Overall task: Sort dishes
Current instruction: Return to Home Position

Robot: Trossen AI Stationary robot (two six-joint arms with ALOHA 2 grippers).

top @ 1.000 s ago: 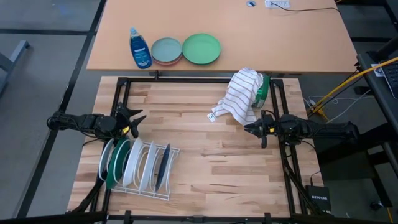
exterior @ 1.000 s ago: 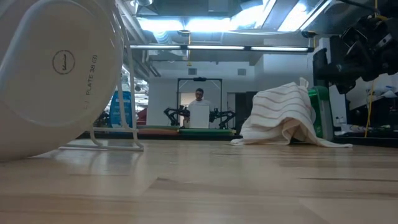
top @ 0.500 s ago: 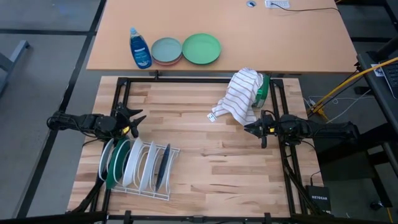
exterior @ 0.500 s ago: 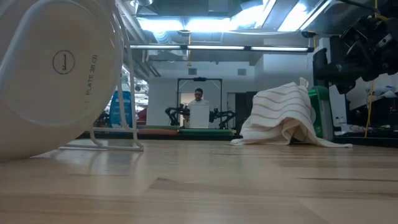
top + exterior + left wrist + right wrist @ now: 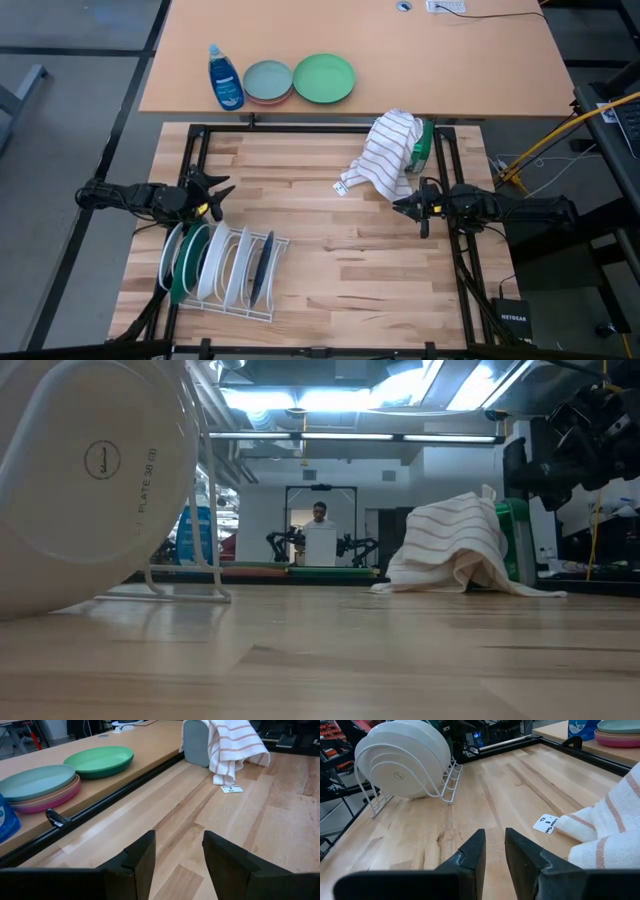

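Observation:
The dishes stand on edge in a white wire rack [image 5: 222, 268] at the table's near left: a dark green plate [image 5: 189, 262], white plates [image 5: 215, 262] and a dark blue one [image 5: 259, 272]. The right wrist view shows the white plates [image 5: 402, 762] in the rack, and the low view shows one white plate [image 5: 90, 480] close up. My left gripper [image 5: 218, 190] hovers open just beyond the rack, with nothing between its fingers [image 5: 178, 855]. My right gripper [image 5: 398, 207] hangs at the table's right with a narrow gap [image 5: 495, 852], holding nothing.
A striped towel [image 5: 384, 155] lies draped over a green object [image 5: 425, 145] at the far right. On the tan table behind stand a blue soap bottle [image 5: 225, 78], a grey-blue plate [image 5: 267, 78] stacked on a pink one, and a light green plate [image 5: 323, 77]. A black frame [image 5: 320, 128] borders the wooden top.

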